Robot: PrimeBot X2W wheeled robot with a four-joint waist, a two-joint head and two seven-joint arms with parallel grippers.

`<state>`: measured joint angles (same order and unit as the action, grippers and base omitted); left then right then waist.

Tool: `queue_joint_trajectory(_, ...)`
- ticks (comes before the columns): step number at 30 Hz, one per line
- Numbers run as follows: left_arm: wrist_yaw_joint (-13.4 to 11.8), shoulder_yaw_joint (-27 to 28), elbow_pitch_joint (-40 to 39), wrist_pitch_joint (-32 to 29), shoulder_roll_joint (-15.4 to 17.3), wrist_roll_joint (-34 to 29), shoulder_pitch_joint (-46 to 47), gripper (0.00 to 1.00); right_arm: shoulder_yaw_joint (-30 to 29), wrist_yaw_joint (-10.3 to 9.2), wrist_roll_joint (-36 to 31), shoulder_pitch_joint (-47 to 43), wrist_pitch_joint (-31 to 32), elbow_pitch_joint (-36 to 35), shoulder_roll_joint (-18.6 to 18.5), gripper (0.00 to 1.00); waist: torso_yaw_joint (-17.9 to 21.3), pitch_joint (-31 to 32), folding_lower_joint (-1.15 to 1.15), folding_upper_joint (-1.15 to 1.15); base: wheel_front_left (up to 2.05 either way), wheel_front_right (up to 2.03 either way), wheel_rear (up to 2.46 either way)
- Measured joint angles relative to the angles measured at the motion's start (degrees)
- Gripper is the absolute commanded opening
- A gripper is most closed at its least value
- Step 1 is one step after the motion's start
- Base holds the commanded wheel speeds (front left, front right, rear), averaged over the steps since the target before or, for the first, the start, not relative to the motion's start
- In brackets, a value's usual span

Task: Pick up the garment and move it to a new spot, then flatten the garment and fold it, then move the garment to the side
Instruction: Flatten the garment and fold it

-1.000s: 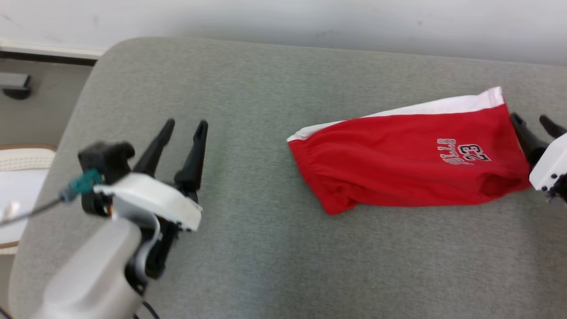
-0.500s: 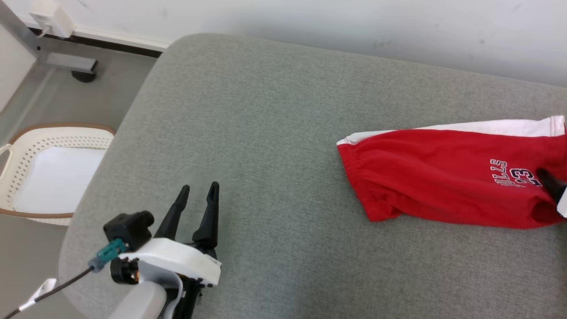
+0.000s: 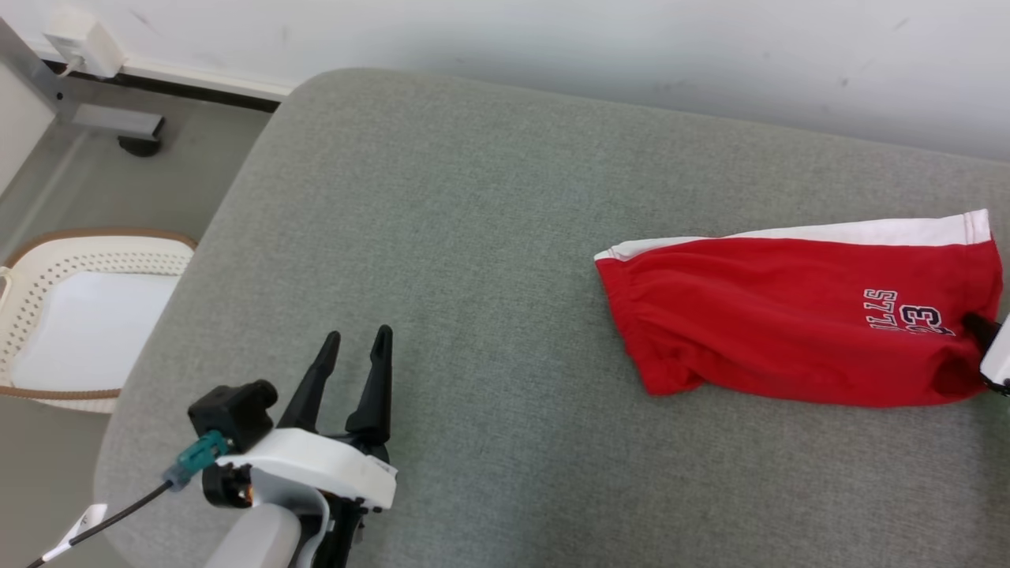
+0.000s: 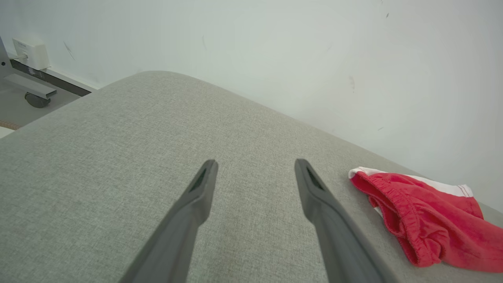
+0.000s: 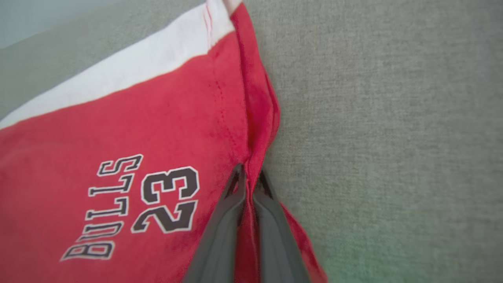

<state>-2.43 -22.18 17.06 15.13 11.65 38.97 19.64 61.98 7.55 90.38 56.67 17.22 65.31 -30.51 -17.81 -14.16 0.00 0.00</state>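
Two grippers show in the head view. The left gripper, lower left, is spread wide and holds nothing. The right gripper, at the right edge, meets the red garment, which lies at right on the grey cushion. A perforated basket at far left shows plain white inside; I cannot tell its contents.

Left wrist view: the garment's gathered waistband sits lower right.

Right wrist view: the fingers are pinched tight on the hem fold beside "23". The cloth looks light and limp, and will likely sag from one hold; hem corners or the waistband seem surer.

A home-like room: grey upholstered cushion, perforated laundry basket on the floor, plain white wall.
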Motion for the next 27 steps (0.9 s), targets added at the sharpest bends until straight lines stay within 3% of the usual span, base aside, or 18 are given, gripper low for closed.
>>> queue_joint_trajectory(8,1.1,1.6,1.3,0.0,-1.4,-2.1,-1.8,1.0,-2.1,0.0,1.1,-1.3,-4.4,-1.1,0.5,0.0,2.8,2.4,0.0,0.0,0.0,0.0,0.0)
queue_joint_trajectory(16,1.4,3.0,1.4,0.0,-1.0,-3.1,-3.5,1.0,-2.8,0.0,0.9,-4.3,-10.7,-2.1,-0.1,0.0,8.0,4.7,0.0,0.0,0.0,0.0,0.0)
queue_joint_trajectory(22,1.0,3.2,1.3,0.0,-1.4,-3.8,-4.6,1.0,-1.2,0.0,-2.6,-4.1,-15.1,-3.6,-0.4,0.0,10.9,6.1,0.0,0.0,0.0,0.0,0.0)
queue_joint_trajectory(27,1.1,3.1,1.7,0.0,-2.5,-4.2,-5.5,1.0,1.5,0.0,-6.9,-1.3,-17.4,-6.4,1.4,0.0,11.1,7.6,0.0,0.0,0.0,0.0,0.0)
